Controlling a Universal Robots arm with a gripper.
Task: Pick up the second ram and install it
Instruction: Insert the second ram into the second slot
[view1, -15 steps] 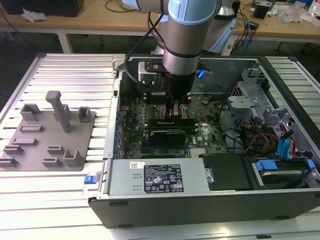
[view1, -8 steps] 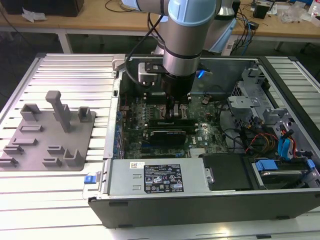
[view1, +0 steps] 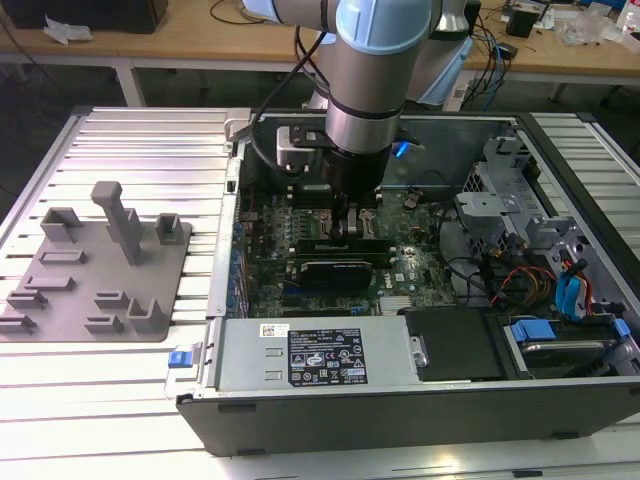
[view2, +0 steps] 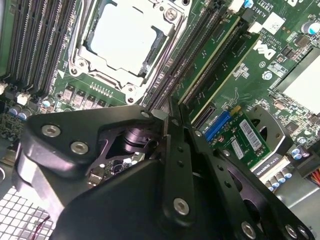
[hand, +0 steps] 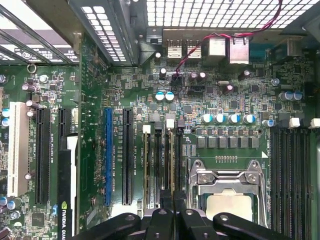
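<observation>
Inside the open computer case (view1: 560, 180) on the metal table (view1: 140, 130), the gripper (view2: 172, 117) has its fingers together just above the second ram (view2: 212, 50), seated in its motherboard slot.

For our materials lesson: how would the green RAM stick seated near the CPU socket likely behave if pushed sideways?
The RAM stick is a thin flat board, so probably stiff and light. Held on edge in its slot, it would likely strain, not slide.

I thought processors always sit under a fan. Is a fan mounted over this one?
No, in the second wrist view the processor lies bare, its metal top uncovered.
</observation>
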